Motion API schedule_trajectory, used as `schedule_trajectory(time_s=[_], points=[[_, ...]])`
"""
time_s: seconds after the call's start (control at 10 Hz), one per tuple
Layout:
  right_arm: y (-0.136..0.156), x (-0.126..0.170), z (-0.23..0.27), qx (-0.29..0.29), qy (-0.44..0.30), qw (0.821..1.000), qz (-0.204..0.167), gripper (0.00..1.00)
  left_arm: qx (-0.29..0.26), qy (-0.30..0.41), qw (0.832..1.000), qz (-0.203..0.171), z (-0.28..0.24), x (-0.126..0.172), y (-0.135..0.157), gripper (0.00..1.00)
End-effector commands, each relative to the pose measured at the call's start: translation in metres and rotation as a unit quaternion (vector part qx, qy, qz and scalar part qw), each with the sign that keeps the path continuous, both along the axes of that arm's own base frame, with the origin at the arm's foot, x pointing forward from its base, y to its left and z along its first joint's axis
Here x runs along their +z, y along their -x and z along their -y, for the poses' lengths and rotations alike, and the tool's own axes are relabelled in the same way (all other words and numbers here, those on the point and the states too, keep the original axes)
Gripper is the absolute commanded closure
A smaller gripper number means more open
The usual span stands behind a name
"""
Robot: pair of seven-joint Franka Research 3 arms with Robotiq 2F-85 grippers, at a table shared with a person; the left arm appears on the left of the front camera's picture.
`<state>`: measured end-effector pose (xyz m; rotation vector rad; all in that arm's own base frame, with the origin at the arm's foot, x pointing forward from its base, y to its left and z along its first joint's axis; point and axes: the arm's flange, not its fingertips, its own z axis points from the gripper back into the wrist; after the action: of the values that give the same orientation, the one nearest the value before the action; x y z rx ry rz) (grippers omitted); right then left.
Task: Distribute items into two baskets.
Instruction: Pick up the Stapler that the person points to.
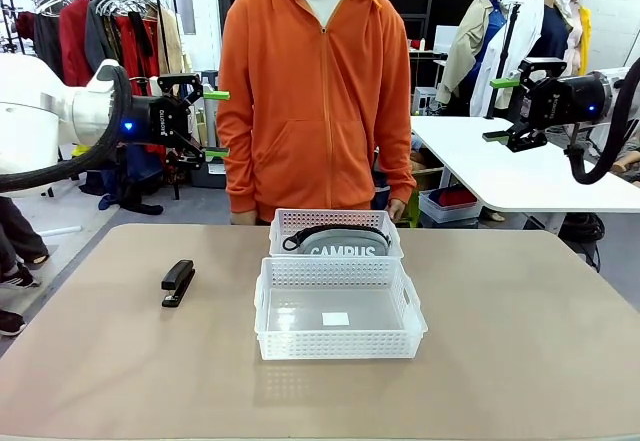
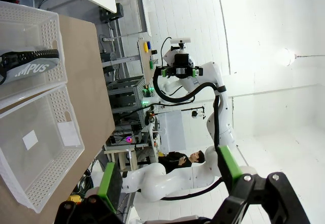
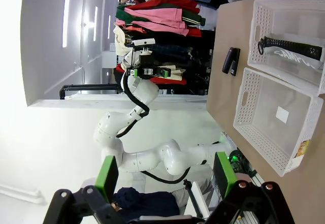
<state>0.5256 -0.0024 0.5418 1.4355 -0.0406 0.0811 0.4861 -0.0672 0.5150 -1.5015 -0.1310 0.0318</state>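
A grey "CAMPUS" pouch (image 1: 340, 244) (image 2: 28, 64) (image 3: 289, 49) lies in the far basket (image 1: 335, 217) (image 2: 30, 21) (image 3: 264, 21). The nearer, larger basket (image 1: 340, 344) (image 2: 56, 117) (image 3: 244, 97) holds nothing but a small white label on its floor. A black stapler (image 1: 178, 282) (image 3: 231, 60) rests on the tabletop left of the baskets. My left gripper (image 1: 215, 123) (image 2: 170, 176) hangs high above the table's left edge, open with nothing in it. Raised at the far right, my right gripper (image 1: 500, 109) (image 3: 165, 170) is open too, nothing between its fingers.
A person in an orange hoodie stands at the far edge just behind the baskets, a hand (image 1: 398, 208) hanging beside the far basket. The beige table (image 1: 520, 341) has free room on both sides. A white table (image 1: 520, 171) stands behind on the right.
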Motion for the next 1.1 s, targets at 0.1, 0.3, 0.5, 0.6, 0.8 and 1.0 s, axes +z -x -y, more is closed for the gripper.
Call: schedule_trajectory(time_s=[0.1,0.3,0.5,0.6,0.8,1.0], points=[[-0.0002,0.0030,-0.0001,0.001,0.000,1.000,0.002,0.00,0.002,0.001,1.000,0.000,-0.0006,0.0016,0.0018,0.00],[-0.0002,0.0030,-0.0001,0.001,0.000,1.000,0.002,0.00,0.002,0.001,1.000,0.000,-0.0006,0.0016,0.0018,0.00],[-0.0002,0.0030,-0.0001,0.001,0.000,1.000,0.002,0.00,0.002,0.001,1.000,0.000,-0.0006,0.0016,0.0018,0.00],[-0.0002,0.0030,-0.0001,0.001,0.000,1.000,0.002,0.00,0.002,0.001,1.000,0.000,-0.0006,0.0016,0.0018,0.00],[-0.0002,0.0030,-0.0001,0.001,0.000,1.000,0.002,0.00,0.002,0.001,1.000,0.000,-0.0006,0.0016,0.0018,0.00],[-0.0002,0.0030,-0.0001,0.001,0.000,1.000,0.002,0.00,0.002,0.001,1.000,0.000,-0.0006,0.0016,0.0018,0.00]])
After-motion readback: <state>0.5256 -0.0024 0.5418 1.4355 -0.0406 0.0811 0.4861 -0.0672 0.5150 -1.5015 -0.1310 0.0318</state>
